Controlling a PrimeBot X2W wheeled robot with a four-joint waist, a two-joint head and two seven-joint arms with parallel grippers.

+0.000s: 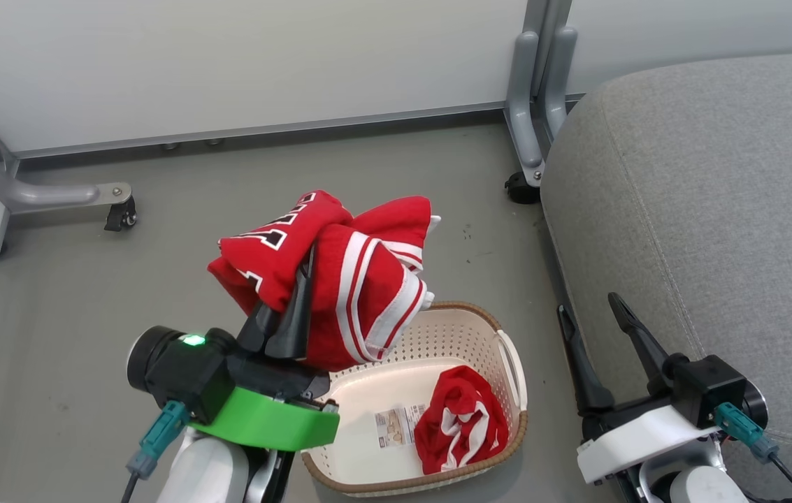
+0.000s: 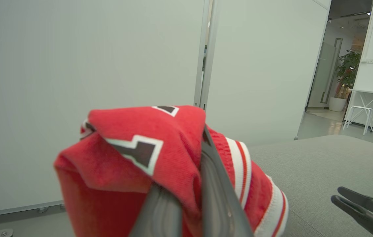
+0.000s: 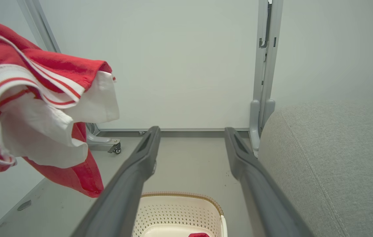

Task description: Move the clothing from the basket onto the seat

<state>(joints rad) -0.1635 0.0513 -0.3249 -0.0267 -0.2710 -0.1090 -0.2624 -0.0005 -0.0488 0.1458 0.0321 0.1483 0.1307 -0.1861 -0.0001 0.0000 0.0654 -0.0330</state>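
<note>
left tool [image 1: 306, 274] pinches bunched, stripe-trimmed red garment [image 1: 368, 300]

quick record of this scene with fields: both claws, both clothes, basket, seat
left claw: shut on the lifted garment, held up over the floor
right claw: open, holding nothing, beside the seat's edge
second garment: crumpled inside the basket
basket: on the floor, between the two arms
seat: right of the basket, no clothing on the visible part

The smooth grey floor [image 1: 88, 293] bears a cream-white perforated plastic basket [image 1: 451, 335], near the large grey fabric-upholstered seat [image 1: 703, 209].
</note>
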